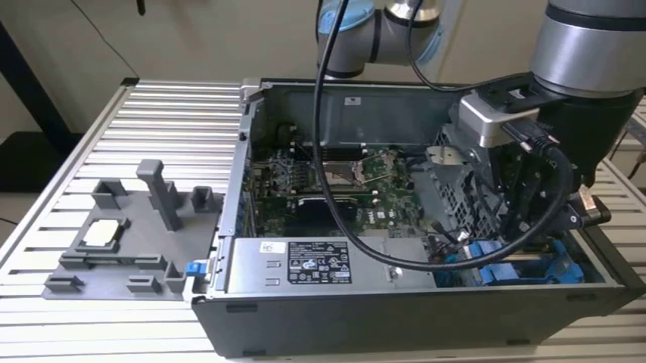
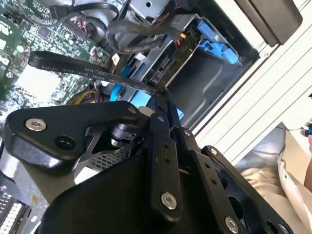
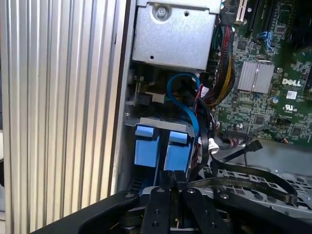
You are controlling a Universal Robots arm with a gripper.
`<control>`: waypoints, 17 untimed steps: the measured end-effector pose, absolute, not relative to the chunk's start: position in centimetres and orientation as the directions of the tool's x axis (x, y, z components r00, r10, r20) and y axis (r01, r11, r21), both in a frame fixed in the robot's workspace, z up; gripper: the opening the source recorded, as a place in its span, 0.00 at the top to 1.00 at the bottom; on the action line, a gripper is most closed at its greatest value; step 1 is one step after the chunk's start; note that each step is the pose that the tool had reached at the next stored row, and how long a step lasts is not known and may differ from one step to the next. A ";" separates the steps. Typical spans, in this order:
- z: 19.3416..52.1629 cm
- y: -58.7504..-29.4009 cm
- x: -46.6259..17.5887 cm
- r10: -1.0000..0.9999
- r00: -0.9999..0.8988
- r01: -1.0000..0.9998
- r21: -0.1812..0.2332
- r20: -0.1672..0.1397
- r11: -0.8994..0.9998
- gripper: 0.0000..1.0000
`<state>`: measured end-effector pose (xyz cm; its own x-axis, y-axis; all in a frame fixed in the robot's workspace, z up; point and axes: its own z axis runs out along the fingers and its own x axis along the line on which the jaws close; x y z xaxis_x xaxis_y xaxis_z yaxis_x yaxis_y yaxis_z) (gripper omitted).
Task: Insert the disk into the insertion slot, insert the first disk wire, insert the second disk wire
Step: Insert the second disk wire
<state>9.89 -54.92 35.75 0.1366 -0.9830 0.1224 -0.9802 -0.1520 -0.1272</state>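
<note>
- The arm reaches down into the open computer case (image 1: 302,333) at the exterior view's right, its gripper (image 3: 176,184) low beside the perforated grey cage (image 1: 459,193).
- In both wrist views the two black fingers (image 2: 163,146) lie pressed together; whether anything thin is pinched between them, I cannot tell.
- The disk (image 3: 163,148), in its bright blue carrier, sits just ahead of the fingertips, lodged in the insertion slot (image 2: 204,92) in the case's corner next to the power-supply box (image 1: 302,265).
- A blue cable (image 3: 187,105) loops above the disk, near the green motherboard (image 1: 323,178).
- A grey fixture tray (image 1: 121,242) rests on the ribbed table (image 1: 162,113), right up against the case's left end.
</note>
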 end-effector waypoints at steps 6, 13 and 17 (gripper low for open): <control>35.2 -54.8 10.7 -0.985 0.131 -0.981 -0.129 0.112 -0.145 0.84; 34.8 -54.8 10.8 -0.989 0.097 -0.985 -0.129 0.112 -0.112 0.84; 34.7 -54.8 10.8 -0.992 0.059 -0.989 -0.132 0.112 -0.074 0.84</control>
